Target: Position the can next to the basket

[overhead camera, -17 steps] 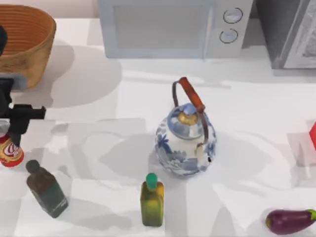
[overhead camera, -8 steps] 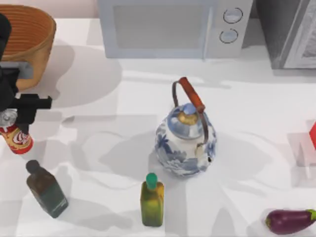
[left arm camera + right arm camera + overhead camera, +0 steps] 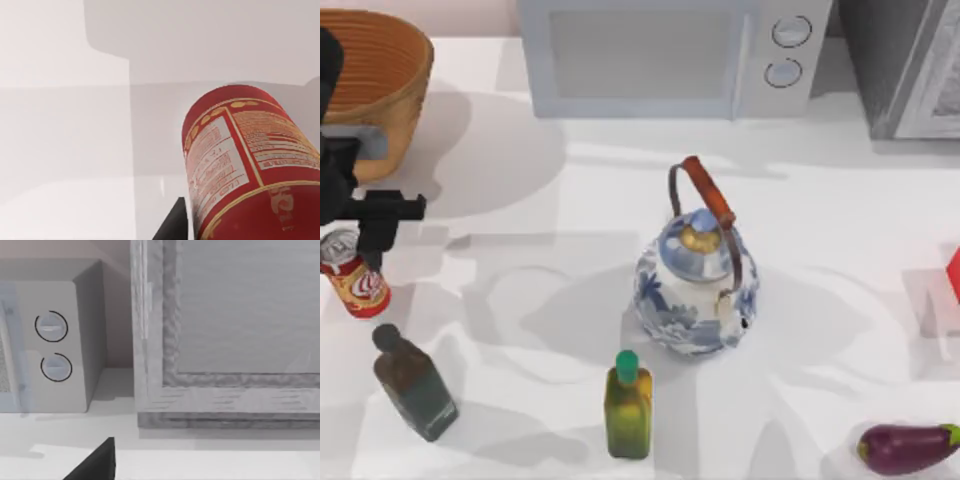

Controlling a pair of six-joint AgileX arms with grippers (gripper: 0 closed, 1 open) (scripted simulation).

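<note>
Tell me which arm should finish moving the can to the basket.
Left. Its gripper is already at the can on the table's left side, just below the basket in the top view.

**My body, as seen**

My left arm (image 3: pixel 332 150) is matte black, built of blocky, squared segments. A light grey rectangular plate sits across its wrist. Past that plate, a flat black bar sticks out sideways, and a narrow black finger (image 3: pixel 372 235) hangs beneath it. My left wrist view catches one dark, angular finger tip (image 3: pixel 172 225). My right wrist view catches a similar black wedge (image 3: pixel 97 462), plain, without markings, cables or screws.
</note>
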